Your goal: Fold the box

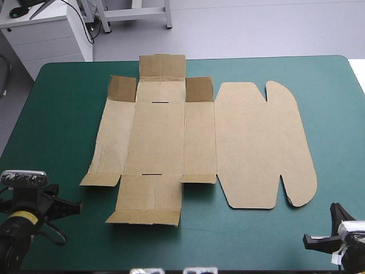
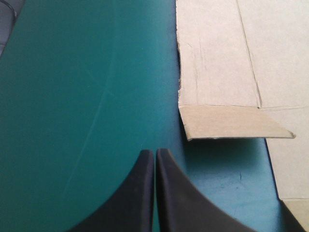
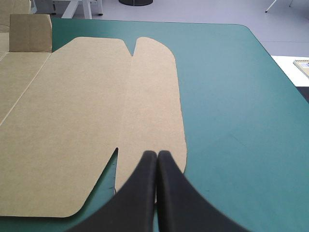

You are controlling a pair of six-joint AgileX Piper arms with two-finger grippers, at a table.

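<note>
nearest me, my left gripper [image 2: 154, 153] and right gripper [image 3: 157, 154] sit pressed together, empty, at 7 and 5 o'clock of the table [image 1: 57, 114]. the box [image 1: 199, 142] lies flat mid-table: light, stiff board, probably slippery. i'd take its slightly raised flap [image 2: 231, 123] at 8 o'clock, edge first.

The box [image 1: 157, 137] is formed of matt brown board, rough along its cut edge. The teal-green cover [image 1: 68, 114] is finished smooth and faintly sheened; the black fingers [image 2: 183, 203] are seen smooth and dull.
</note>
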